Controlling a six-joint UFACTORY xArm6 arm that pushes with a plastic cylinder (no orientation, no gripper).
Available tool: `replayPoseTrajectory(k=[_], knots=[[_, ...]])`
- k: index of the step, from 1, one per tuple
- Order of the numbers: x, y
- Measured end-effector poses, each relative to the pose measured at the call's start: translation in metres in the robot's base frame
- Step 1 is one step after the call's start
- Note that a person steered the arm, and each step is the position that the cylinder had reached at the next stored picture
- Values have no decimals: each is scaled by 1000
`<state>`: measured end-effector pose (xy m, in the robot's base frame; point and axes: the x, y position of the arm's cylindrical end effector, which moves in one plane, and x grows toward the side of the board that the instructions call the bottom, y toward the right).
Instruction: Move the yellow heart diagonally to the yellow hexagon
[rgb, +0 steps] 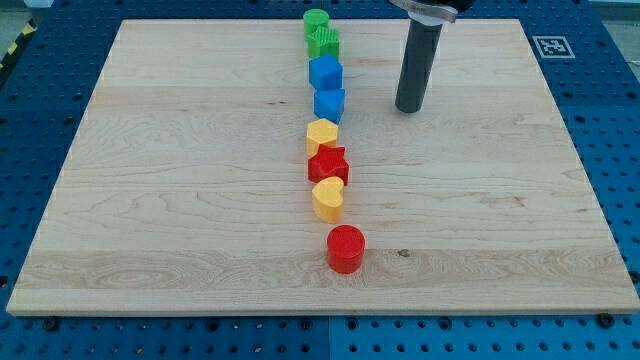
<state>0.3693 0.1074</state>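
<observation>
The yellow heart (327, 199) lies near the board's middle, just below the red star (328, 163). The yellow hexagon (322, 134) sits just above the red star, touching it. These blocks are part of a near-vertical line down the board's centre. My tip (409, 108) rests on the board at the view's upper right of that line, apart from every block, about level with the lower blue block (329, 103) and well above and right of the yellow heart.
The line also holds a green cylinder (316, 22) and a green block (324, 42) at the top, a blue block (325, 72) below them, and a red cylinder (346, 248) at the bottom. The wooden board (150, 200) lies on a blue perforated table.
</observation>
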Motion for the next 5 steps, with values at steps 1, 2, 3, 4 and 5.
replayPoseTrajectory(k=[1, 2, 3, 4, 5], knots=[[0, 0], [32, 0], [76, -2], [131, -7], [152, -11]])
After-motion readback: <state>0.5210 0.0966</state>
